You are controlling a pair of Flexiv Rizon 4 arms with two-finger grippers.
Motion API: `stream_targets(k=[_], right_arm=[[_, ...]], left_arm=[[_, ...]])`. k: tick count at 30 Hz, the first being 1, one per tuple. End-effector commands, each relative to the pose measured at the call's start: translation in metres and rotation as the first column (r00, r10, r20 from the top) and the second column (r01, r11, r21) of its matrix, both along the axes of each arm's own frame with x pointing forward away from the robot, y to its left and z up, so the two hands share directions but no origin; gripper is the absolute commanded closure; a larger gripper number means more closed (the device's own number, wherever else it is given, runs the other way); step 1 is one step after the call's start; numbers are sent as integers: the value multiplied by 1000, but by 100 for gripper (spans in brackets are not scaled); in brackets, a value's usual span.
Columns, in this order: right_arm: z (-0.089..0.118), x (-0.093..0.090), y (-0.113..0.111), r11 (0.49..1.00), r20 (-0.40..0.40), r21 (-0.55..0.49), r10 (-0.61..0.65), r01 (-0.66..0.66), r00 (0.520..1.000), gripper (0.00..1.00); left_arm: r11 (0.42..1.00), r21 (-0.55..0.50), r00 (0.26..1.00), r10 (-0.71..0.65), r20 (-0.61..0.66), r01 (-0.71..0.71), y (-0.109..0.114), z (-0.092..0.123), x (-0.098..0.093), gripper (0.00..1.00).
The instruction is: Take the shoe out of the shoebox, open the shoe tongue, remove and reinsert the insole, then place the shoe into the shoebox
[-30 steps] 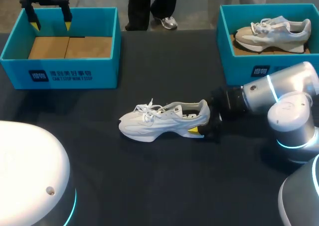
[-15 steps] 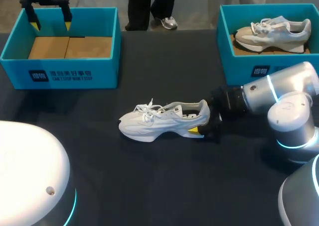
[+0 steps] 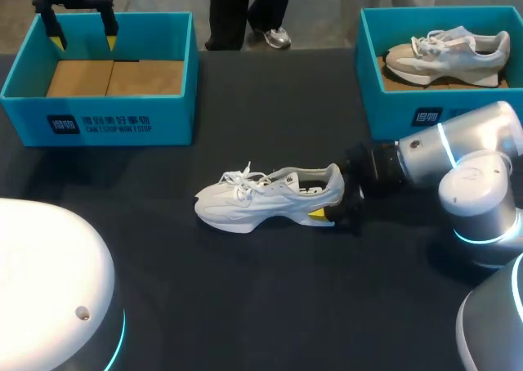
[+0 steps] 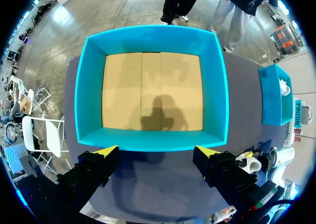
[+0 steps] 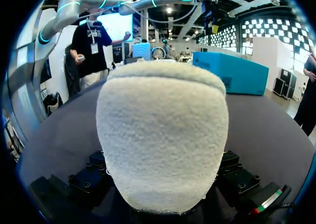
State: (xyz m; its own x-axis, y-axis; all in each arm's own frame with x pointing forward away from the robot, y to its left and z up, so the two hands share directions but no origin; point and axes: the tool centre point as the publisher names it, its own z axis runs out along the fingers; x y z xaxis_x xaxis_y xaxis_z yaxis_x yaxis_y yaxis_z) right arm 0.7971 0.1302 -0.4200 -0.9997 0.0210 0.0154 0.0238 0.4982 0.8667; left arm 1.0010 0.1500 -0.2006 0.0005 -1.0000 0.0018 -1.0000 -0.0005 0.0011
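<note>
Two blue boxes stand at the far side of the dark table, and one white shoe stands between them, nearer to us, in the middle of the head view. The shoe is upright on its sole, out of both boxes, with its toe toward the left of the frame, its heel toward the right and its laces loose on top.

Our right gripper comes in from the right edge and is closed on the shoe's heel. The near yellow tip lies against the side of the sole, and the far finger is hidden behind the heel. In the right wrist view the fuzzy heel of the shoe sits between the fingers and covers both tips. Well ahead of it stands the left box.

The left box, in the upper left of the head view, shows a brown cardboard floor. Its front wall carries a black logo block and dark lettering, which we do not read off. Our left gripper hangs over the box, spread wide, holding nothing. In the left wrist view this gripper has the left box just ahead of its fingers.

The right box, in the upper right of the head view, holds a second, pale grey shoe, and its front wall bears a black label too.
</note>
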Motion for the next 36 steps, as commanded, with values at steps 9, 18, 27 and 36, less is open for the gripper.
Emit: stream_targets(k=[9, 18, 27, 36], right_arm=[[-4, 1, 4, 1000, 0, -1, 0, 0, 1000, 100], [-4, 1, 4, 1000, 0, -1, 0, 0, 1000, 100], [-4, 1, 4, 1000, 0, -1, 0, 0, 1000, 100], [-4, 1, 4, 1000, 0, -1, 0, 0, 1000, 100]], left_arm=[[1000, 1, 1000, 0, 0, 0, 0, 0, 0, 0], [997, 49, 999, 53, 2, -53, -15, 3, -9, 0], [997, 36, 997, 73, 12, -74, -36, 10, -26, 0], [985, 130, 994, 106, 37, -110, -60, 11, -38, 0]])
